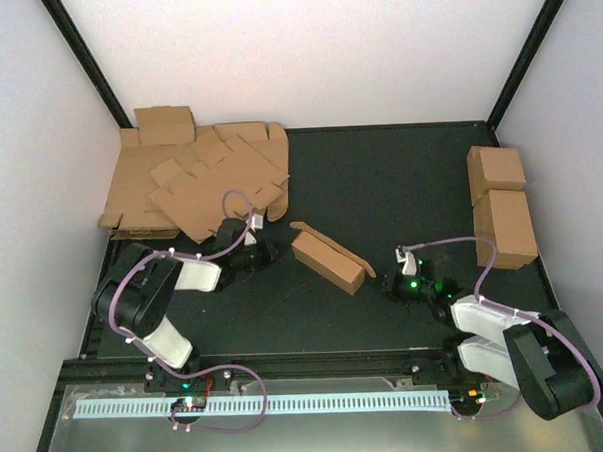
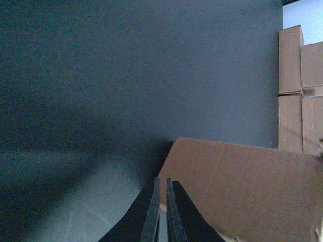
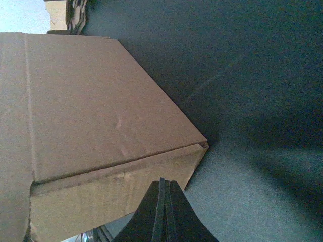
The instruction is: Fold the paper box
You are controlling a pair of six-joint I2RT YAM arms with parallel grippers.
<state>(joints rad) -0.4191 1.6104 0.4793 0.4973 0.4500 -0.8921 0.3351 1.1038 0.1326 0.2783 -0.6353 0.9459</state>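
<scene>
Right gripper (image 3: 162, 199): closed, empty, just beside box (image 3: 96, 116).
Left gripper (image 2: 161, 201): closed to a slit, empty.
Top view only: box lies between grippers.

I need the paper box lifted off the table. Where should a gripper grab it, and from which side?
Probably the paper box mid-length, across its narrow width, from above: it lies flat and diagonal, long side walls parallel. Avoid the loose flap along its far long side.

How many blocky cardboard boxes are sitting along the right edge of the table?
2: the far cuboid, toward the back, and the near cuboid directly in front of it, touching. None seems hidden there.
</scene>
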